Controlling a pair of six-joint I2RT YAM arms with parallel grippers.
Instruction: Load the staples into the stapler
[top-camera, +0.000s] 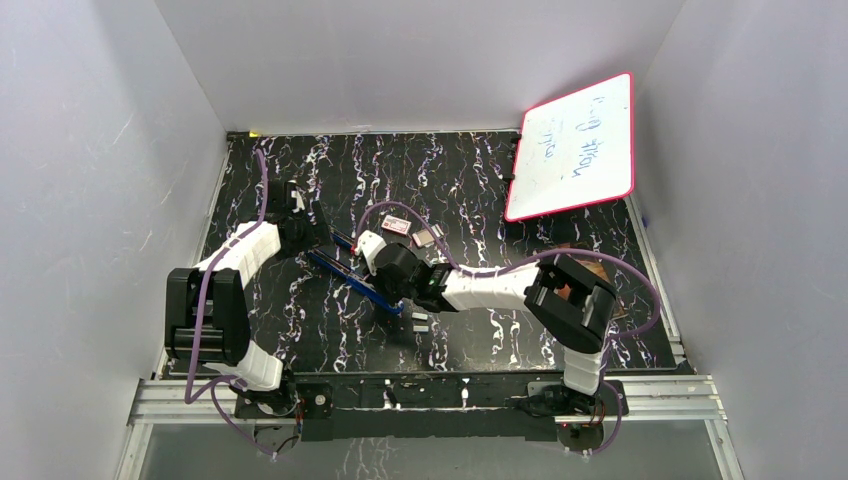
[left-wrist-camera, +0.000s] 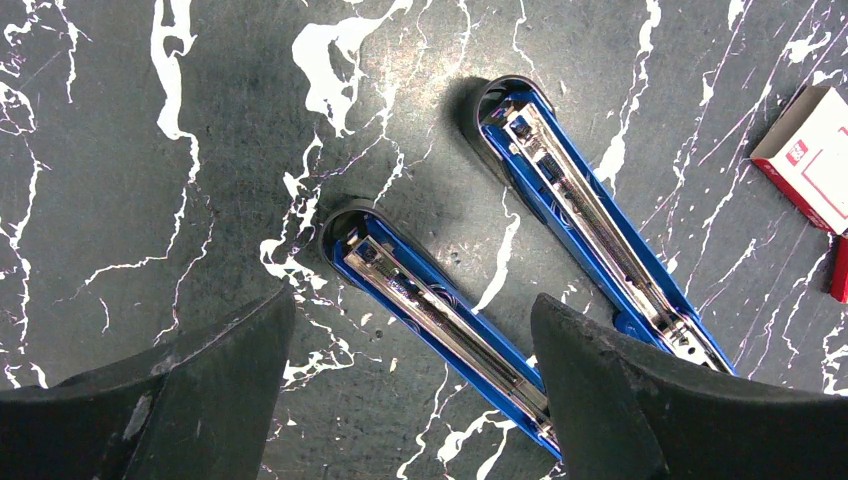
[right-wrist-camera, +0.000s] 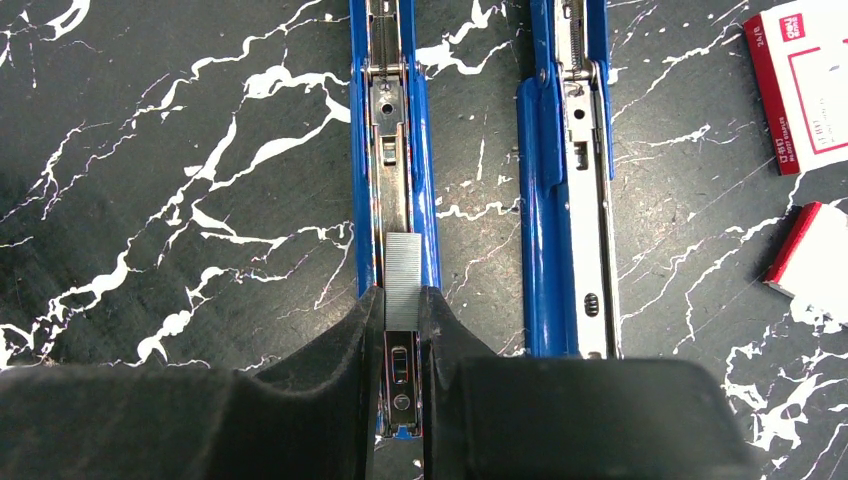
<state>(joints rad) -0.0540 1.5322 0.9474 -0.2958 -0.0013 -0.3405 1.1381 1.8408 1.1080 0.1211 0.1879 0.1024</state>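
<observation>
We see the right pincer (right-wrist-camera: 402, 300) pinching the staples (right-wrist-camera: 403, 270), a short grey strip, by its two long sides. The strip lies directly over the metal channel of the stapler (right-wrist-camera: 428, 180), which is opened flat on the bench (right-wrist-camera: 150, 150) with a second blue stapler beside it. The long axis of the strip runs the same way as the channel, so the two are in line, and the strip points away from the pincer along it. From this view we cannot tell surely if the strip sits in the channel or is just above it. We judge that the coming move needs only to lower and release, without any turning. The left pincer (left-wrist-camera: 410, 300) is spread wide and holds nothing; it hangs above the staplers near their rounded ends. The right arm is the nearer one to the staples.
</observation>
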